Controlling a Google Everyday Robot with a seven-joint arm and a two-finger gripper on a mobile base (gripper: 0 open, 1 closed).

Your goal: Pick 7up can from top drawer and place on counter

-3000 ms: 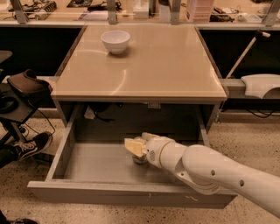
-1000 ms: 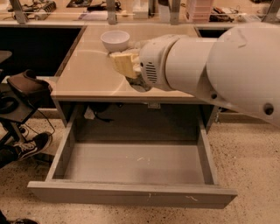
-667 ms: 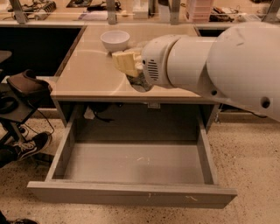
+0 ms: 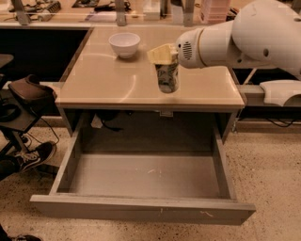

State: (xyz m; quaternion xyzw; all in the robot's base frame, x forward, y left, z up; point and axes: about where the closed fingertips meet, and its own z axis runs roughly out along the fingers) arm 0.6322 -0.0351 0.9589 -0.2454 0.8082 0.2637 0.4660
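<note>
The 7up can [image 4: 167, 77] is upright at the right middle of the beige counter [image 4: 103, 80], its base at or just above the surface; I cannot tell which. My gripper [image 4: 162, 54], with yellowish fingers on a big white arm coming from the right, is shut on the can's top. The top drawer [image 4: 141, 209] is pulled fully open below the counter, and its grey floor holds nothing.
A white bowl [image 4: 124, 44] stands on the counter's far left part, apart from the can. A cluttered shelf with metal posts [image 4: 121, 12] runs behind. A black chair and a shoe [image 4: 28, 155] are at the left, and a white object [image 4: 282, 92] is at the right.
The arm has swung to the right and away from the camera. The can, partly hidden before, now shows hanging below the gripper over the counter. The drawer stays open and empty.
</note>
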